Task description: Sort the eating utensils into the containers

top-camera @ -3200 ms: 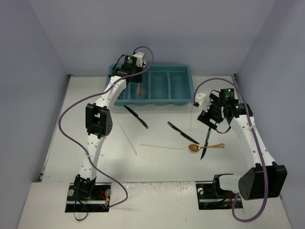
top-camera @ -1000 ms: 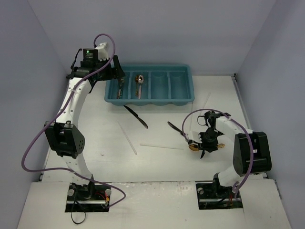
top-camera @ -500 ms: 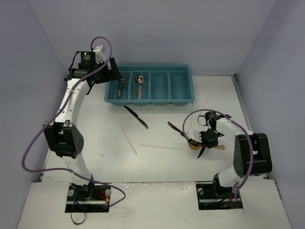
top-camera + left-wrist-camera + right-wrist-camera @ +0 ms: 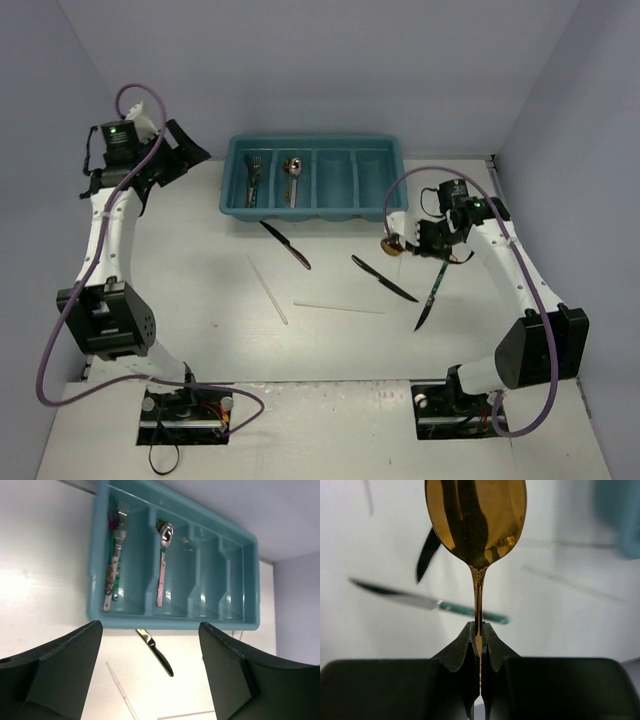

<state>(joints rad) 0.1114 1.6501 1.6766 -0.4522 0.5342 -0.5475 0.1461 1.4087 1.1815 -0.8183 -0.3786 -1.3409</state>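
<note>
The teal tray of containers (image 4: 398, 180) stands at the back. Forks (image 4: 252, 176) lie in its leftmost compartment and a silver spoon (image 4: 291, 170) in the second. My right gripper (image 4: 415, 243) hangs above the table, right of the tray's near right corner, shut on a gold spoon (image 4: 392, 246). In the right wrist view the fingers (image 4: 465, 642) pinch the thin handle of the gold spoon (image 4: 476, 520), bowl pointing away. My left gripper (image 4: 182, 155) is open and empty, left of the tray. The left wrist view looks down on the tray (image 4: 175, 623), forks (image 4: 114, 555) and spoon (image 4: 162, 560).
Three dark knives lie on the table: one near the tray (image 4: 285, 244), one in the middle (image 4: 384, 278), one to the right (image 4: 432, 297). Two pale sticks (image 4: 267, 288) (image 4: 338, 307) lie in front. The enclosure walls stand close on both sides.
My right gripper has shut on the gold spoon, lifted it off the table and carried it back toward the tray. My left arm has swung left, away from the tray.
</note>
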